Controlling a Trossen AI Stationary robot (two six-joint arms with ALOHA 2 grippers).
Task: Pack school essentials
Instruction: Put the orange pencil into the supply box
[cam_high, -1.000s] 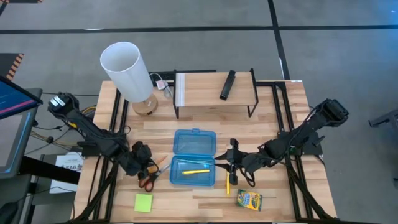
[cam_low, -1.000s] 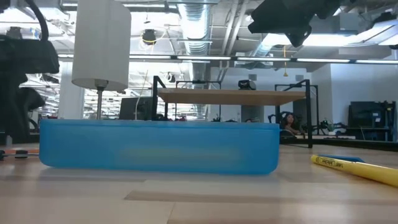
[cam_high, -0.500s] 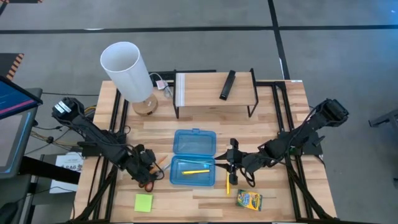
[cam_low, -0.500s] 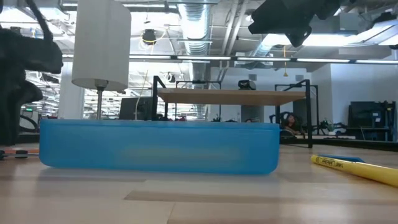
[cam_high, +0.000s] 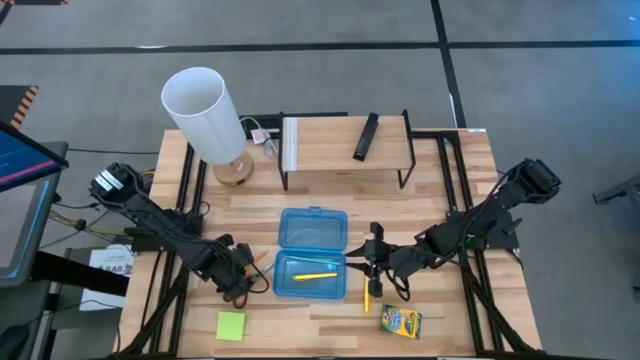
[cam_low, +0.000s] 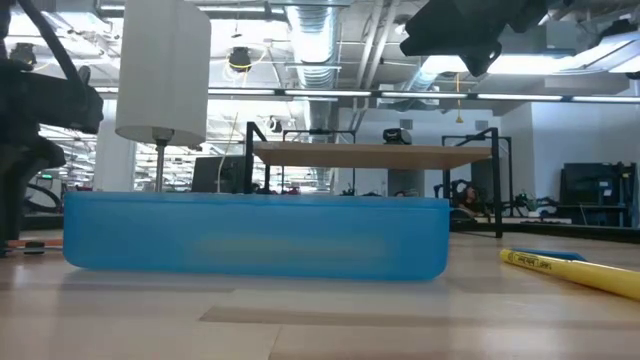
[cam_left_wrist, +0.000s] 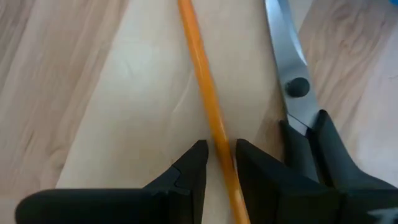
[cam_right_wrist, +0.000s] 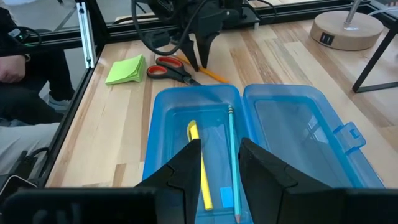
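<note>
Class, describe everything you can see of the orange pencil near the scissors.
The orange pencil is a thin, smooth, glossy stick lying flat on the pale wooden table, beside the scissors and apart from their steel blade. The left pincer is part open around it, one finger on each side. Its ends are not visible.

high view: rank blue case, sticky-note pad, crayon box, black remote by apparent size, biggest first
1. blue case, lying open, by far the largest.
2. crayon box and sticky-note pad look about alike; not ranking those two.
3. black remote on the shelf, long and thin.
</note>
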